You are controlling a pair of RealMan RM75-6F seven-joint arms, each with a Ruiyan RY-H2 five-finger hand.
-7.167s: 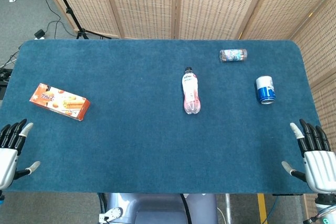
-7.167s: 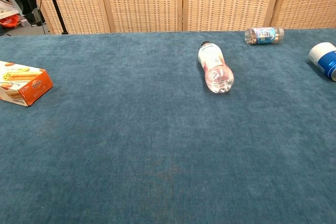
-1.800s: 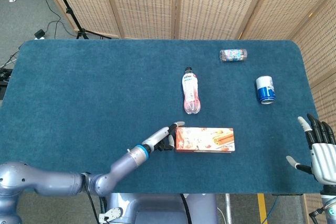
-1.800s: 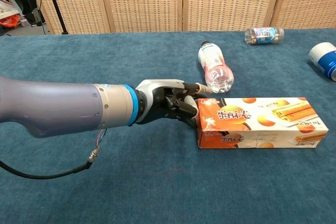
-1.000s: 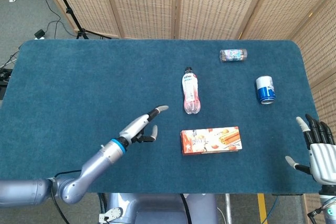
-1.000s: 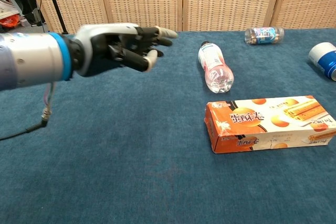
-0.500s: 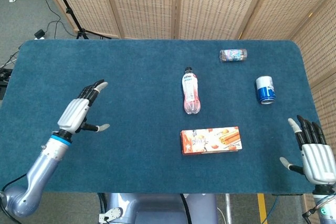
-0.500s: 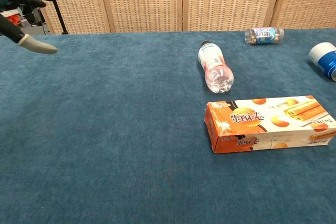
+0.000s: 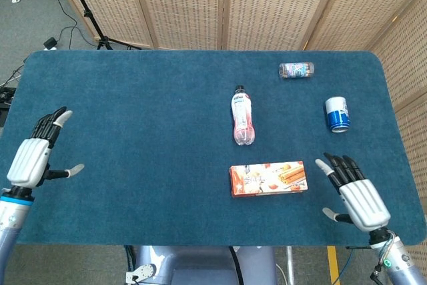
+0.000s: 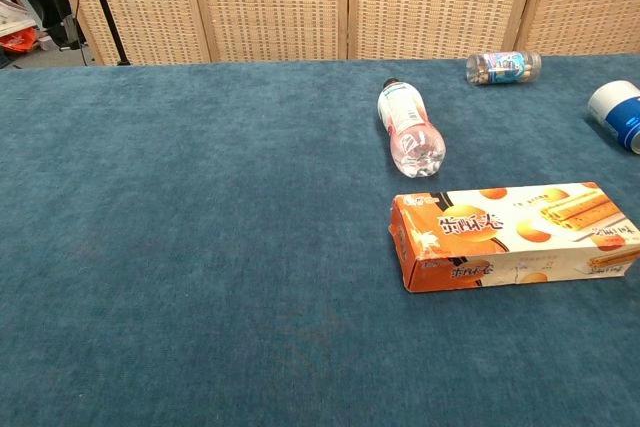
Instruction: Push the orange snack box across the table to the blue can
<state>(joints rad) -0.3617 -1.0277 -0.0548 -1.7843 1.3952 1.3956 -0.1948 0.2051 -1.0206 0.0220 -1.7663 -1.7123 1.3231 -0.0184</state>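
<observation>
Presently, the right hand is being held open and empty just right of the orange snack box, seemingly placed to take over the push. The left hand, also open, is being kept at the bench's far left edge. The box is lying flat, long axis left-right, well short of the blue can.

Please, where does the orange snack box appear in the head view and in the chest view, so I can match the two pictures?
Head view: the orange snack box lies lower centre, slightly right.
Chest view: the orange snack box lies at right, near mid-height, close to the right edge.
Shared landmark: the pink drink bottle lies just beyond the box in both views, not touching it.
</observation>
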